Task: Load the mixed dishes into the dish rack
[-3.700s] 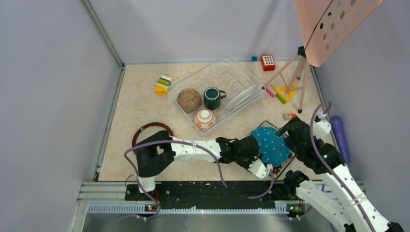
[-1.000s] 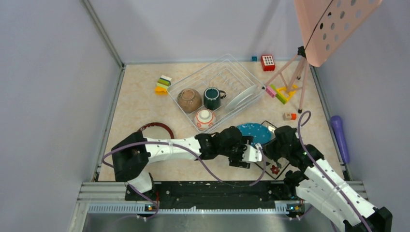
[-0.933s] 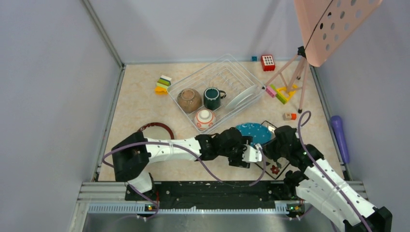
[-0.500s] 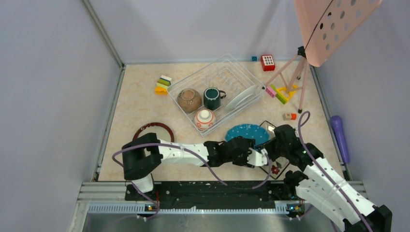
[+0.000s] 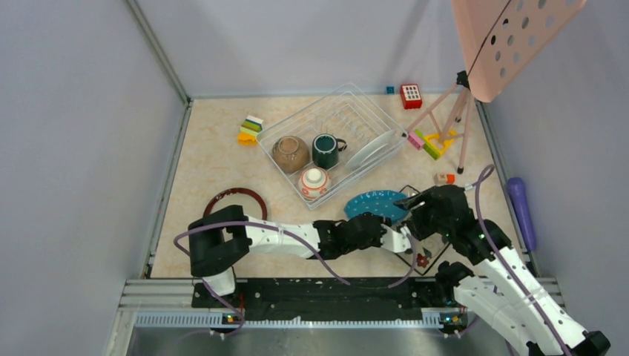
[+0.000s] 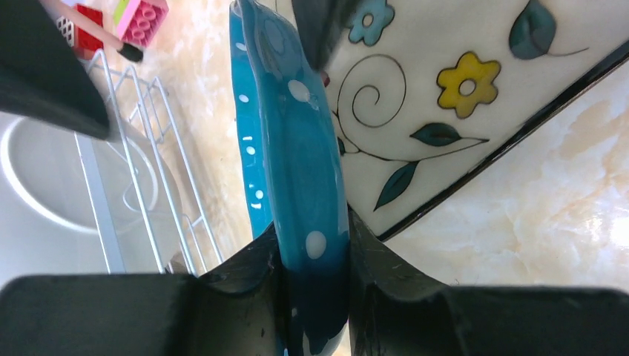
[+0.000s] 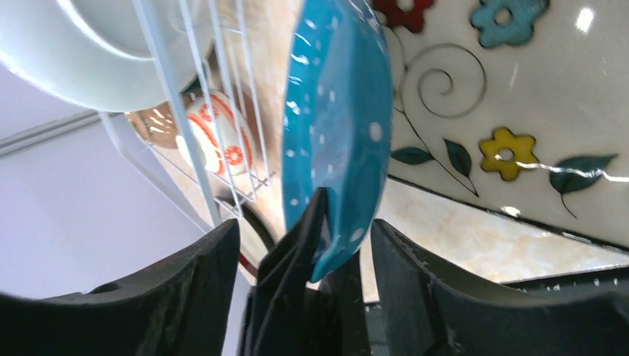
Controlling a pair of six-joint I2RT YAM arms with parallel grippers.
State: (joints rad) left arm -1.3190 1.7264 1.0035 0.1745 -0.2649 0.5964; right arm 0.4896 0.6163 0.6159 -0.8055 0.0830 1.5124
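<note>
Your left gripper (image 6: 311,256) is clamped on the rim of the blue dotted plate (image 5: 374,204), which stands on edge, off the tabletop, over the far left edge of the square plate (image 6: 445,111) toward the near right corner of the tabletop, just beside the near corner of the dish rack (image 5: 303,113). Your right gripper (image 7: 308,230) is spread wide, its 2 fingers on either side of the same rim and apparently clear of it, so the left arm alone seems to carry the plate. The main risk is that narrow pinch on a glazed rim: most of the plate hangs beyond the fingers, and any quick swing toward the rack could make it pivot or slide out, dropping it onto the square plate below and chipping both. Back the right gripper straight away, because a sideways pull could let a finger clip the rim and knock the plate loose. On the way in, watch the rack's near wall and its wires, and the white plate (image 5: 371,150) already leaning inside; coming in low or crooked would catch an edge there.
</note>
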